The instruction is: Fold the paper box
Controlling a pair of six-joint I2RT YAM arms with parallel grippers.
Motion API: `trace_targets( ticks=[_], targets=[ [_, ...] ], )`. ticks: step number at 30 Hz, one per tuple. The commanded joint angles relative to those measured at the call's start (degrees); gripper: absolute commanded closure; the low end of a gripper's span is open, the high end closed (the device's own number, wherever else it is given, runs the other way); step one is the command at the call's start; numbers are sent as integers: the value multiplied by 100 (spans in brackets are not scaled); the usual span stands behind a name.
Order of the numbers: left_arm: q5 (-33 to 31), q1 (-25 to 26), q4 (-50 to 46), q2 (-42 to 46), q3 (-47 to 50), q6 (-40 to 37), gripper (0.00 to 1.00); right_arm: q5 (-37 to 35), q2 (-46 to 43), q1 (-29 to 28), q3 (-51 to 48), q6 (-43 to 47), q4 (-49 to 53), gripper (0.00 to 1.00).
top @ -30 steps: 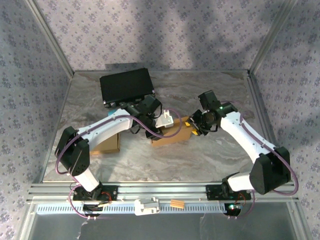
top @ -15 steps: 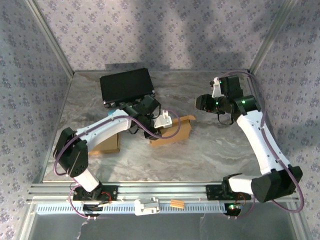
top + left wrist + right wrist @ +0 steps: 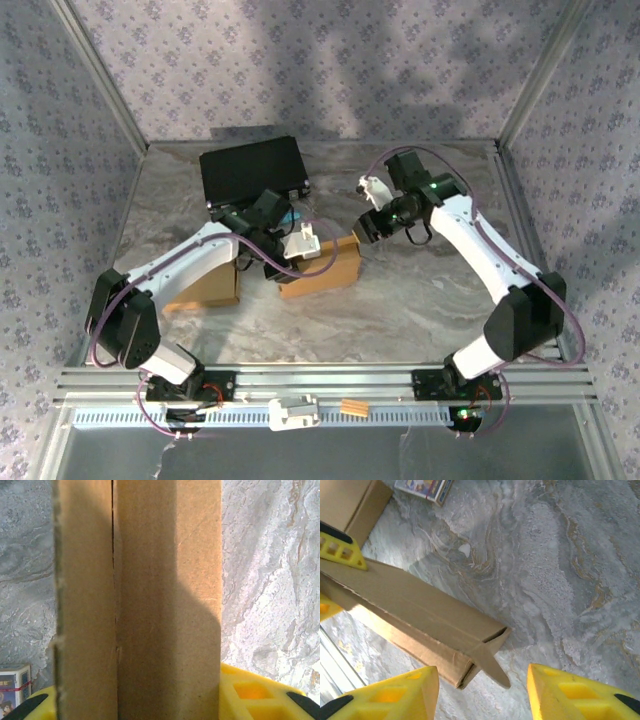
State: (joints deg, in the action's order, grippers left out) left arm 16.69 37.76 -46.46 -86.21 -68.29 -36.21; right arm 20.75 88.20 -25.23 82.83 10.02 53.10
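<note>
while patterned walls (image 3: pixel 300 70) surround, marble table (image 3: pixel 430 295) bears box (image 3: pixel 325 270)

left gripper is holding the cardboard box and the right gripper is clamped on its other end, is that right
Not quite. The left gripper does hold the cardboard box, but the right gripper is not clamped on it. The right wrist view shows its jaws standing half open just short of the box's far end, not closed on it.
</note>
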Motion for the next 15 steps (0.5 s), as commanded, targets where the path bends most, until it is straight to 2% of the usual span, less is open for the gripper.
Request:
trace_targets(
  ticks=[1,4,9,15],
  targets=[
    [213,-102,-232,153,70,-251,58,-230,241,-111,304,564,225,50],
    [205,-159,-225,161,71,-244,58,-444,342,-237,396,625,331,51],
    [192,-174,-203,146,84,-246,58,-282,58,-268,179,624,310,52],
    [186,-173,-175,104,59,-233,58,-510,44,-255,-114,641,200,56]
  ],
)
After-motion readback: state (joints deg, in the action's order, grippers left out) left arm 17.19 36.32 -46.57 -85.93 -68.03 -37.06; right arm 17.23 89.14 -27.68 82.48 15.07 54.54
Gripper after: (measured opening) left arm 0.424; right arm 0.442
